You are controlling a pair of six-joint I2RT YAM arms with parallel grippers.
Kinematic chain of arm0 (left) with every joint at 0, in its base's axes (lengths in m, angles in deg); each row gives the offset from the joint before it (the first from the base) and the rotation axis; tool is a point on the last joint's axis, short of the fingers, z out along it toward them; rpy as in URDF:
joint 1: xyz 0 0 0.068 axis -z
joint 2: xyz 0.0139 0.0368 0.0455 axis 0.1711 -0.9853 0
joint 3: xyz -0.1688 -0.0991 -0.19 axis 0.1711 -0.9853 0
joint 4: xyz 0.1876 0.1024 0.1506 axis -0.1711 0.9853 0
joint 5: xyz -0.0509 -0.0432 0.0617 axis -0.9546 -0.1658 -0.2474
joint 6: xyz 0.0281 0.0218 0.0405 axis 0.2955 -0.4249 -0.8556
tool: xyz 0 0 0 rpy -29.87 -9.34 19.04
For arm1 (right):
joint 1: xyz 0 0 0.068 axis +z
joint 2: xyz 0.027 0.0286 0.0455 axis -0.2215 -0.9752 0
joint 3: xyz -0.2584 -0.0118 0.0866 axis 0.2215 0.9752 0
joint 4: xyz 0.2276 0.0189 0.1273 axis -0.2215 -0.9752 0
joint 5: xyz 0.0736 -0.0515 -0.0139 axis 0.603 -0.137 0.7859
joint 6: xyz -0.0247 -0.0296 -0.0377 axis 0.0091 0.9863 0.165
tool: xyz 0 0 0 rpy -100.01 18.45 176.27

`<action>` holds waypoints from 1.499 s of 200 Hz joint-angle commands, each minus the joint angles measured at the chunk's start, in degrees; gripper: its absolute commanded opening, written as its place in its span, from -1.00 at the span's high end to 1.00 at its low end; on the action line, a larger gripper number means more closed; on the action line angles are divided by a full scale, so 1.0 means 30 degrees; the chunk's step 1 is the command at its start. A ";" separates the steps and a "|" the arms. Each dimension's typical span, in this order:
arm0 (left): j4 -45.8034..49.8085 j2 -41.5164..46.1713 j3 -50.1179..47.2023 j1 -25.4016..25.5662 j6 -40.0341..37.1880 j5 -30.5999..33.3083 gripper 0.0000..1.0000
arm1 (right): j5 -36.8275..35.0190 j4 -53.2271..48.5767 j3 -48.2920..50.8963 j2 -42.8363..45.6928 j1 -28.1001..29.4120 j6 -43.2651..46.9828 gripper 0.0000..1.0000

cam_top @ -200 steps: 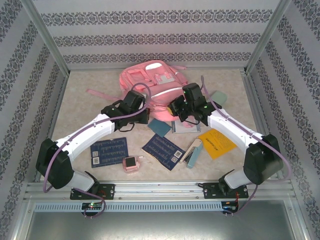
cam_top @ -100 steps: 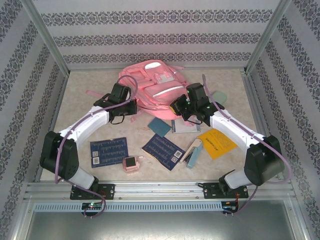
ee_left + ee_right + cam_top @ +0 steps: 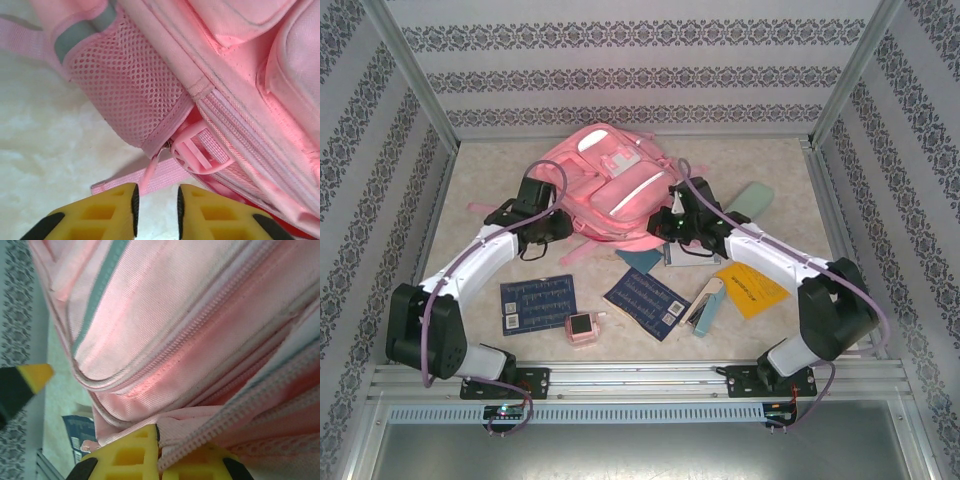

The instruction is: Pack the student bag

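The student bag (image 3: 610, 178), a large pink backpack, lies at the back middle of the table. My left gripper (image 3: 558, 222) sits at the bag's left side, open. In the left wrist view the left gripper (image 3: 156, 212) has a gap with bare table between its fingers. A pink zipper pull (image 3: 148, 175) hangs just ahead of it, below the mesh side pocket (image 3: 125, 85) and beside a pink buckle (image 3: 200, 152). My right gripper (image 3: 666, 218) is at the bag's right lower edge. In the right wrist view the right gripper (image 3: 160, 452) is shut on the bag's zipper edge (image 3: 225, 415).
In front of the bag lie two dark blue cards (image 3: 538, 303) (image 3: 647, 301), a small pink square gadget (image 3: 583, 328), a stapler (image 3: 705, 305), a yellow booklet (image 3: 752, 287), a teal notebook (image 3: 640, 257) and a teal item (image 3: 750, 200). Patterned walls close in three sides.
My left gripper has let go and opened, and its arm has swung left. The bag has shifted left and turned. My right gripper followed it left, still shut on its edge.
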 commanded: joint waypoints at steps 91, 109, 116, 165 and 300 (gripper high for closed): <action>0.3859 0.2659 0.0853 0.0512 -0.2824 -0.0393 0.08 | -0.3825 -0.2398 -0.0067 0.1480 0.1586 0.5590 -0.18; 0.4250 0.1671 0.1740 0.1468 -0.3941 -0.0633 0.04 | -0.4631 -0.3013 0.0064 0.2170 0.1560 0.6598 -0.14; 0.4491 0.1117 0.2267 0.1840 -0.4353 -0.0701 0.02 | -0.4625 -0.2989 0.0165 0.2415 0.1588 0.7034 -0.12; 0.4339 0.0223 0.3544 0.2242 -0.3745 -0.0700 -0.07 | -0.2329 -0.2939 0.1026 0.4746 0.3137 1.2036 -0.14; 0.0879 0.1553 0.0466 -0.0999 -0.1356 -0.2789 -0.11 | 0.2801 0.2024 0.1291 0.0214 1.0665 2.4326 -0.57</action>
